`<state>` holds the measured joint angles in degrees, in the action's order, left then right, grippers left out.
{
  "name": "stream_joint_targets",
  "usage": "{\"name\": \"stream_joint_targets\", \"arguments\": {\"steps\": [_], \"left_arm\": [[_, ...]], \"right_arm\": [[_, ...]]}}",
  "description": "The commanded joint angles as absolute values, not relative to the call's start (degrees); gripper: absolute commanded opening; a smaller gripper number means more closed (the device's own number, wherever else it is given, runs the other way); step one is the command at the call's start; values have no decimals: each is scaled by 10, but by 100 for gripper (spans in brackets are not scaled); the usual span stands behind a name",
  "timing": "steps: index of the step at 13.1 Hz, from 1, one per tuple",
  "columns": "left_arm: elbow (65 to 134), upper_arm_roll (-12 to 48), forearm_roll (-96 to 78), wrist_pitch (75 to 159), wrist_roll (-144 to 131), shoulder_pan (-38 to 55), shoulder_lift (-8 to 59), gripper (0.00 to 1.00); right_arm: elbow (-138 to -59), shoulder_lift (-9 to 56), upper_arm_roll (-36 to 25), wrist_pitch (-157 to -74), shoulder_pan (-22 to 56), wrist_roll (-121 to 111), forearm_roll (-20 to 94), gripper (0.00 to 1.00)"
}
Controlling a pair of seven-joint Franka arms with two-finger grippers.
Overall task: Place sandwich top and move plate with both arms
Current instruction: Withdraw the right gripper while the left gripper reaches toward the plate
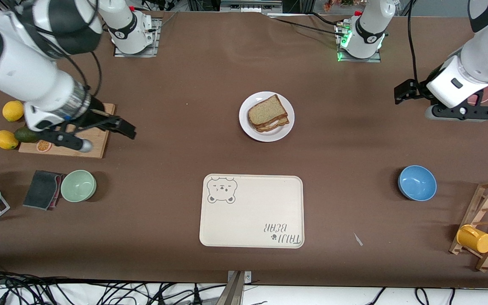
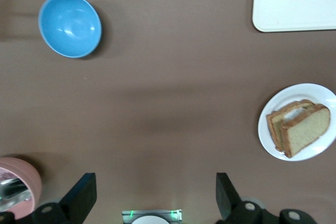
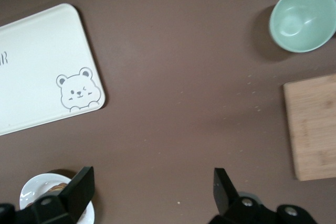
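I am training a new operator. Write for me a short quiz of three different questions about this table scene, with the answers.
1. True or false: the sandwich top already lies on the sandwich on the plate.
2. Multiple choice: which thing lies nearer to the front camera than the plate? A) the cutting board B) the cream bear tray C) the two lemons
3. Fill in: the left hand and the right hand are both ____, and neither holds anything.

Key
1. True.
2. B. The board and lemons sit toward the right arm's end, about level with the plate.
3. Open. The right hand hangs over the cutting board's edge, the left hand over the table at the left arm's end.
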<state>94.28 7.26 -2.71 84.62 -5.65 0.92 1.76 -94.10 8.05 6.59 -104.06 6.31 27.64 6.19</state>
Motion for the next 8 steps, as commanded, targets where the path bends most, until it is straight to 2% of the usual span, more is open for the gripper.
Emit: {"name": "stream_joint_targets", "arguments": {"steps": [1, 6, 8], "left_arm": [[936, 72, -89, 826, -47, 11, 46, 100], [933, 72, -199, 830, -46, 21, 108, 100], [912, 71, -213, 840, -45, 28, 157, 100]], "right_arm": [[-970, 41, 46, -1015, 43, 183, 58, 100], [-974, 30, 46, -1009, -12, 49, -37, 100], [-979, 18, 47, -1009, -19, 39, -46, 100]]}}
